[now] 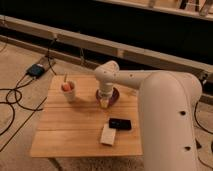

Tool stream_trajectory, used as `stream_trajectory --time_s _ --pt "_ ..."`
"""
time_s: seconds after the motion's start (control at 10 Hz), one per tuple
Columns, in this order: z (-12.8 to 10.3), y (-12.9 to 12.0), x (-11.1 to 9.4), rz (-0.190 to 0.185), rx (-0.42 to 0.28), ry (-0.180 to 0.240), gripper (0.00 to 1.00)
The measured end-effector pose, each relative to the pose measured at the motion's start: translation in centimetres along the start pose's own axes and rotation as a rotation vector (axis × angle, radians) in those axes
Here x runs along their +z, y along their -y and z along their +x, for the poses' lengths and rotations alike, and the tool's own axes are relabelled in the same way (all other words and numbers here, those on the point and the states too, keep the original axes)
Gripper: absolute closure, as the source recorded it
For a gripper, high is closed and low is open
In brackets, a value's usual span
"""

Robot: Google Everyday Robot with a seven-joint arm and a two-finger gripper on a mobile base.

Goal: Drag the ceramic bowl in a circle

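Observation:
The ceramic bowl (115, 95) is a small dark maroon dish at the back middle of the wooden table (65, 132). My white arm reaches in from the right and bends down over it. The gripper (104, 102) points straight down at the bowl's near-left edge and covers most of the bowl. Only the bowl's right rim and a sliver on its left show around the wrist.
A white cup (68, 91) holding something orange stands left of the bowl. A black phone-like slab (120, 123) and a white flat block (107, 135) lie nearer the front. Cables and a small dark box (37, 70) lie on the floor to the left.

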Motion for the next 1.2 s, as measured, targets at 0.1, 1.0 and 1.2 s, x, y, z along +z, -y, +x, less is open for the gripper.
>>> stream_trajectory --time_s 0.1,1.0,1.2 --pt "0.0 -0.1 -0.2 0.001 0.001 0.006 0.2" --pt "-0.6 -4.6 -6.0 0.0 -0.092 0.057 0.2" --pt "-0.6 -4.8 -6.2 0.001 -0.096 0.059 0.2"
